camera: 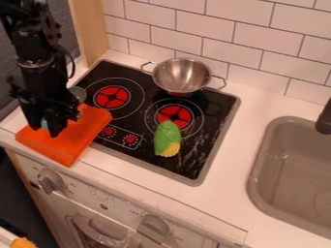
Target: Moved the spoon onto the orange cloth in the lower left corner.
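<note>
The black gripper (45,128) hangs at the left, low over the orange cloth (67,143), with its fingers pointing down. Between them shows a bit of blue handle, and they are partly open. The spoon (78,94) has its greyish round bowl just right of the gripper, by the stove's left edge and above the cloth's upper end. The arm hides the middle of the spoon and the cloth's upper left part. Folded, the cloth lies at the counter's left front, its right side against the stove's edge.
A black stove (139,138) takes up the middle. On it are a metal pot (182,76) at the back and a green and yellow toy corn (167,139) nearer the front. A grey sink (259,169) with a dark faucet (324,120) lies at the right.
</note>
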Robot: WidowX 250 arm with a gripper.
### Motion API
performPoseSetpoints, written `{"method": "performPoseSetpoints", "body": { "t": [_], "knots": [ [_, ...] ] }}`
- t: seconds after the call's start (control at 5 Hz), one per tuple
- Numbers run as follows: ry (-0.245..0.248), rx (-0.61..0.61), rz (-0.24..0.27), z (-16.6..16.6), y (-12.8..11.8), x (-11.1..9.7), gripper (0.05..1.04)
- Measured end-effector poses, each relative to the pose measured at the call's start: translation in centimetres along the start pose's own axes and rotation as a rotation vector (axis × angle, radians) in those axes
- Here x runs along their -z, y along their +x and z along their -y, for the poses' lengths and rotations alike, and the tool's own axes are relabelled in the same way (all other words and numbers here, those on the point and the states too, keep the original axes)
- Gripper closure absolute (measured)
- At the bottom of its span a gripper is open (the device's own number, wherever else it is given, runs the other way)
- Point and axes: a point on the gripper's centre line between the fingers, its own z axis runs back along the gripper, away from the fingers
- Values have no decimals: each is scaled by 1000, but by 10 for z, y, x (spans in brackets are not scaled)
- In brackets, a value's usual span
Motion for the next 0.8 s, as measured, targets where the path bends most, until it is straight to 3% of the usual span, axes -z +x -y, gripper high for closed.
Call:
{"method": "performPoseSetpoints", "body": {
  "t": [0.2,0.4,0.6,0.8],
  "knots": [
    [21,3,-23,-3,1,5,277],
    [41,32,-20,2,8,4,83],
    [15,67,-12,18,7,-10,81],
    [-9,84,87,33,10,-43,83]
  ]
}}
